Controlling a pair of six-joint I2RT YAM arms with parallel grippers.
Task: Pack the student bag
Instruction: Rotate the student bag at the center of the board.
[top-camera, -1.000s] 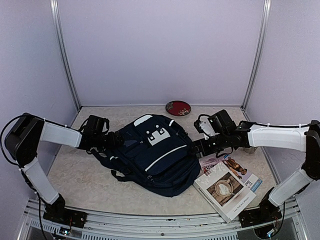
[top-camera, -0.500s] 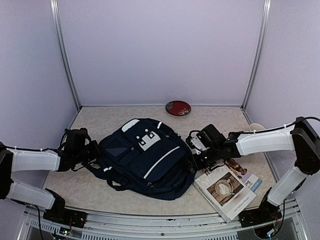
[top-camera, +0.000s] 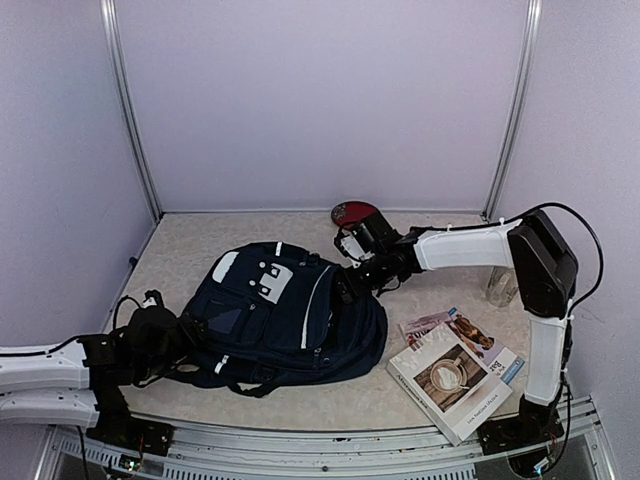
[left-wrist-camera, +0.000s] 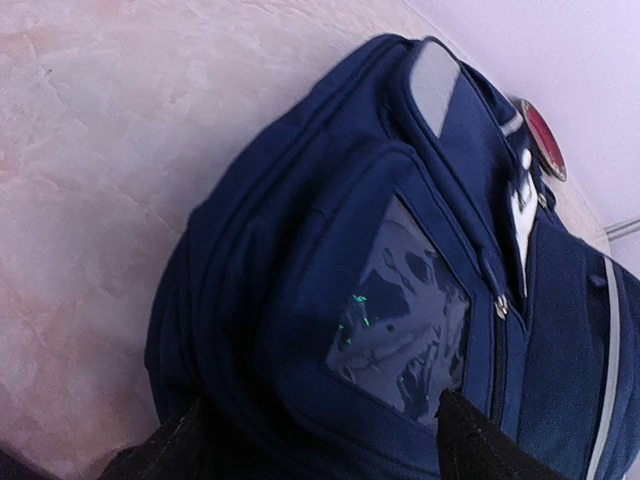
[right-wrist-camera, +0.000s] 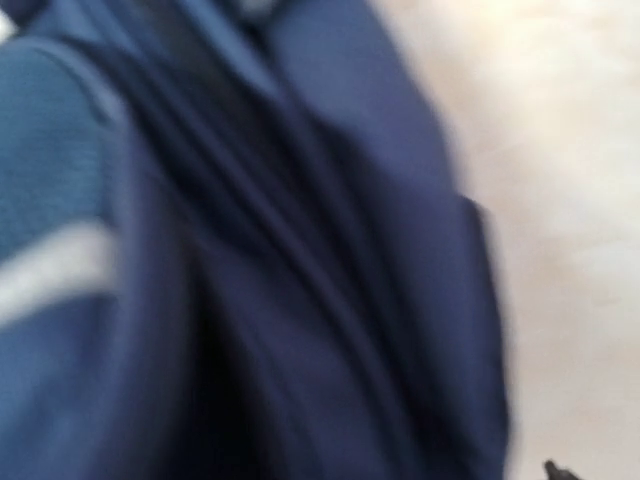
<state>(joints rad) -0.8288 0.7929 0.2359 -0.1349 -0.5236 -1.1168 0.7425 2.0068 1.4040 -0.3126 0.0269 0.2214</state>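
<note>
The left gripper (left-wrist-camera: 325, 447) has its fingers apart at the near-left corner of the student bag (top-camera: 290, 320), with navy fabric between them. The right gripper (top-camera: 352, 282) is at the bag's far-right edge; its wrist view is blurred, but its fingers are apart. The bag lies flat on a mottled beige bench (top-camera: 180, 240), enclosed by lilac walls (top-camera: 320, 100). A book (top-camera: 452, 378) lies to the bag's right and a red dish (top-camera: 352, 212) behind it. The left arm stretches low along the bench. The right arm has its elbow raised and its forearm reaching across to the bag.
</note>
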